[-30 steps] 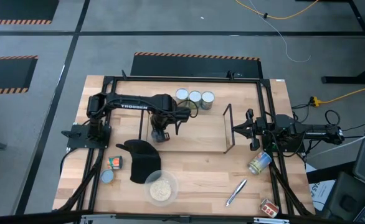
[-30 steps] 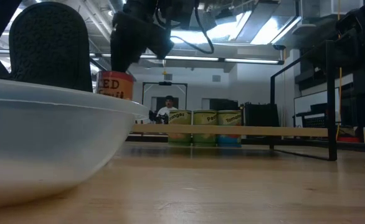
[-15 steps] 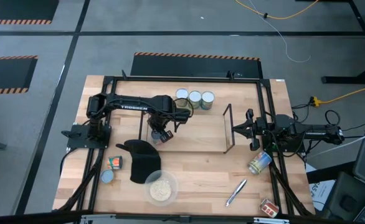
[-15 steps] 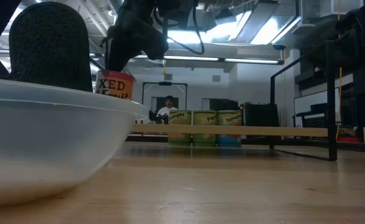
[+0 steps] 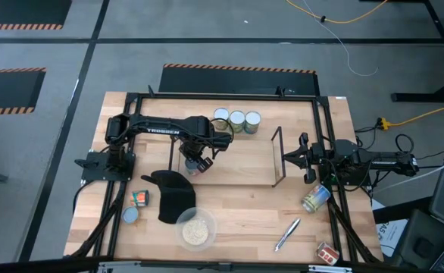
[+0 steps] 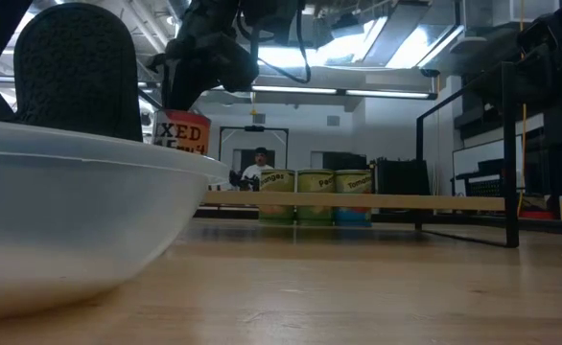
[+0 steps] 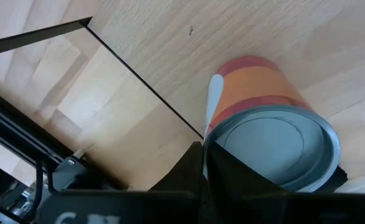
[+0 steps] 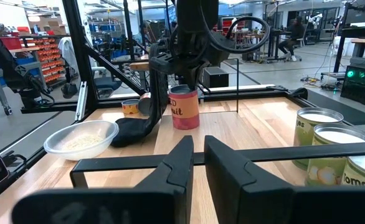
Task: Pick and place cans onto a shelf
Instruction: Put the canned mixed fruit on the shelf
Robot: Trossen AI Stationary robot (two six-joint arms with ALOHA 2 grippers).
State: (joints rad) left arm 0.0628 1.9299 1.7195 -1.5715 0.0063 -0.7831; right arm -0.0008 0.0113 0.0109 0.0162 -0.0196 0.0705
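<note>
Tabletop (image 5: 245,208): pale wood, ringed by a black frame.

Shelf (image 5: 241,155): low rack mid-tabletop, three green-labelled cans (image 5: 237,120) lined along its far edge.

Bowl (image 5: 196,229): clear, pale grains, near edge.

Left claw (image 5: 197,161): over the shelf's left end, clamped tight on the rim of a red-labelled can (image 7: 266,140). Against a second ago it has barely moved, and in the low view the can sits at about the same height. Judged: the can is set down on the shelf, not yet released.

Right claw (image 5: 295,158): parked beside the shelf's right end, fingers slightly parted, holding nothing; unchanged.

Loose cans: one lying by the right arm (image 5: 315,199), two at the left edge (image 5: 139,198), one at the near right corner (image 5: 327,252); none shifted.

Pen (image 5: 287,234): near edge, unmoved.
</note>
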